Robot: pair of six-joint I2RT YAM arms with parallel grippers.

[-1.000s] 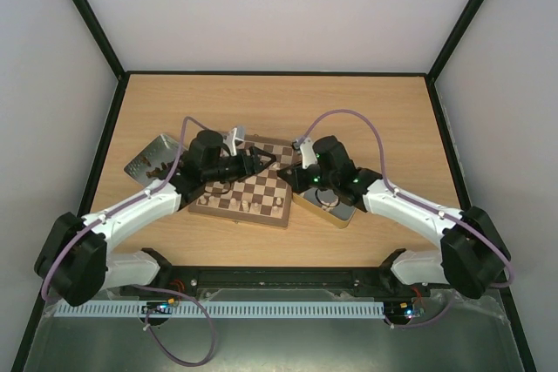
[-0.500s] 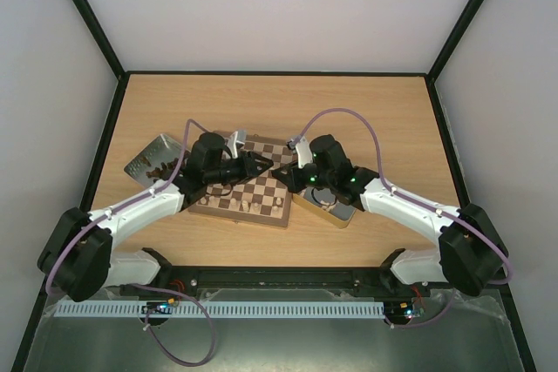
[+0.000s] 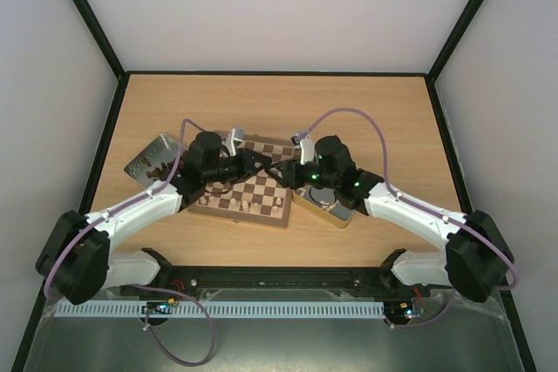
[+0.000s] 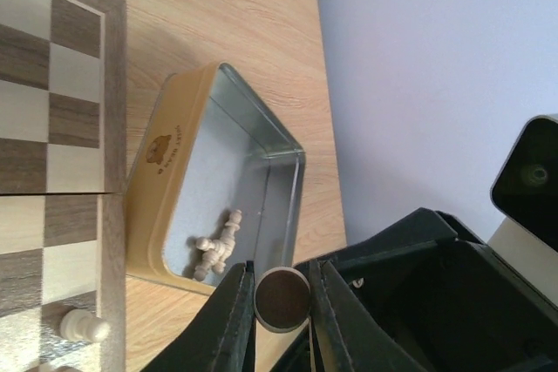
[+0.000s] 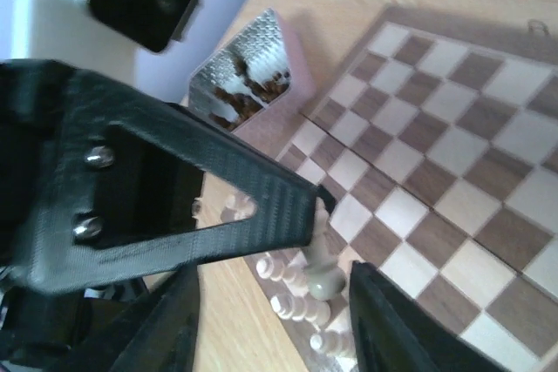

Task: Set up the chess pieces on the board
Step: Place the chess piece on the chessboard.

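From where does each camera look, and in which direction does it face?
Top external: above, behind the bases, looking down on the table; left arm and right arm show.
Left wrist: looks past the board at the tin; left gripper shows, shut on a piece.
Right wrist: looks across the board to the tray; right gripper shows, open.
Shared: both wrist views hold the board.

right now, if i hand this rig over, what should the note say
Left tool: shut on one chessman, seen end-on, colour unsure.
Right tool: open, by the checkered wooden board.
Done: a row of pale wooden chessmen stands along one board edge.
To do: dark brown chessmen in the grey metal tray, a few pale ones in the gold square tin.
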